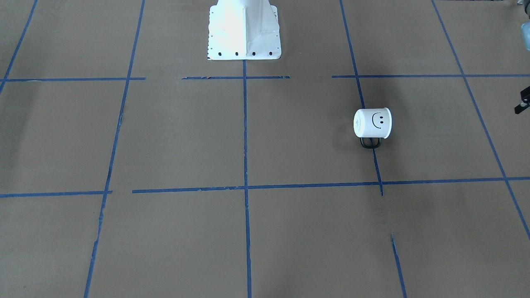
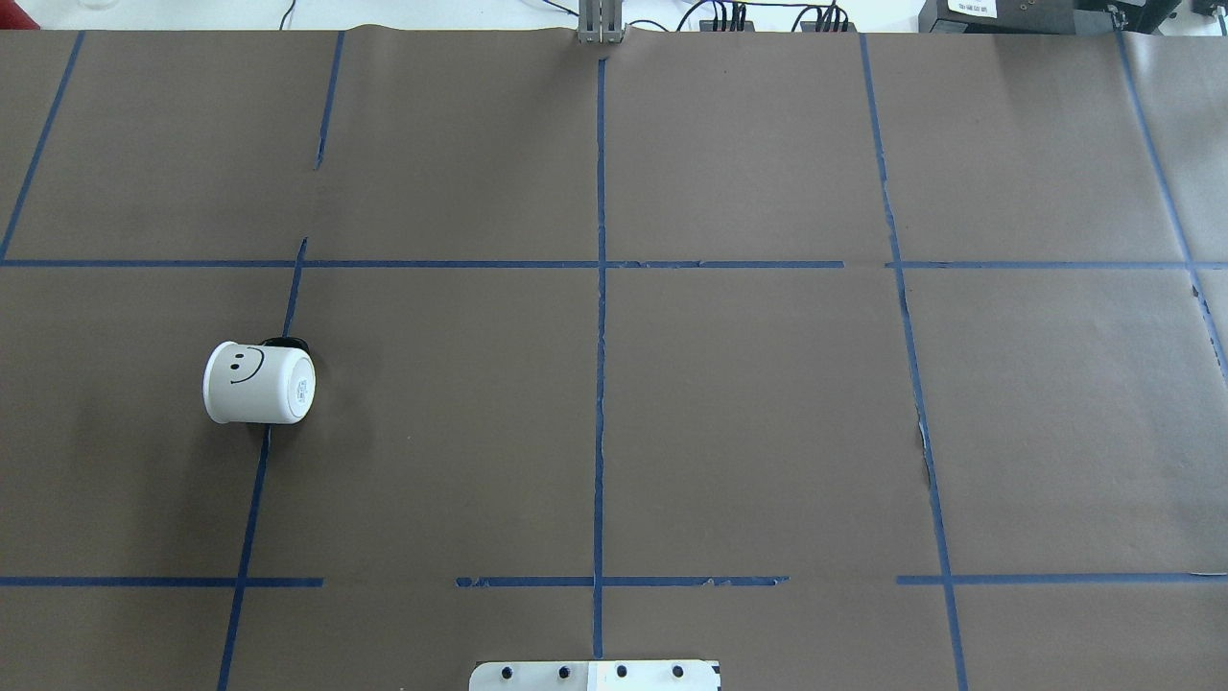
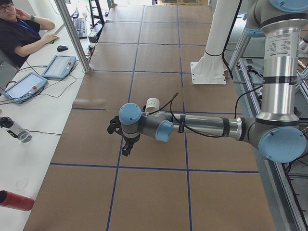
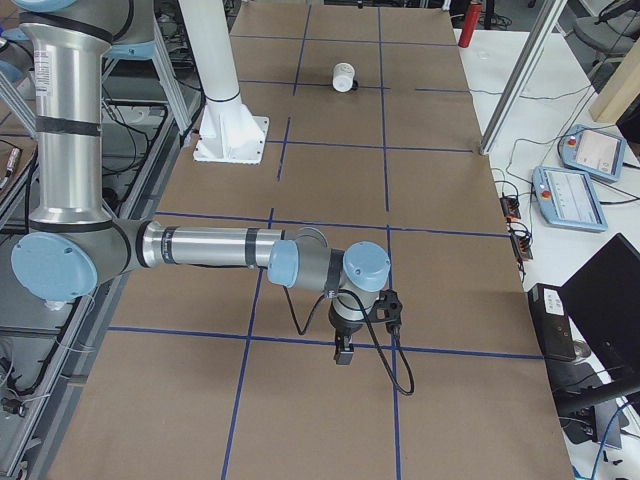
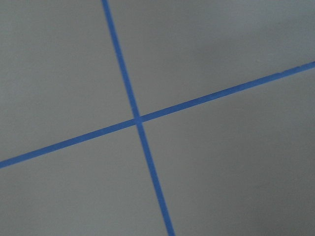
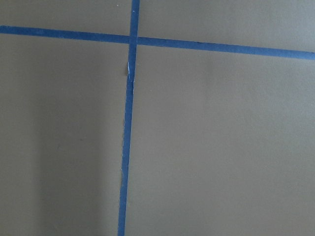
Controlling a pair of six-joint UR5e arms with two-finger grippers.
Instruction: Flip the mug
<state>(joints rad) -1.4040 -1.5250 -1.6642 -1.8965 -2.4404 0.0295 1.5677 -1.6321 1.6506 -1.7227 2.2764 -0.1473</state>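
Observation:
The white mug [image 2: 251, 385] lies on its side on the brown paper at the table's left. Its smiley face points up, its flat base faces the table's middle and its black handle [image 1: 370, 142] lies on the far side from the robot. It also shows in the front view [image 1: 373, 123], the left view [image 3: 152, 104] and the right view [image 4: 344, 76]. My left gripper [image 3: 126, 147] hangs over the paper, apart from the mug, toward the table's left end. My right gripper [image 4: 343, 350] hangs far from the mug, at the other end. I cannot tell whether either is open. Both wrist views show only paper and blue tape.
The white robot pedestal [image 1: 244, 31] stands at the near middle edge. Blue tape lines [image 2: 601, 288] grid the paper. An operator [image 3: 19, 29] sits by tablets [image 3: 60, 66] beyond the far edge. A black part [image 1: 523, 101] pokes in at the front view's right edge.

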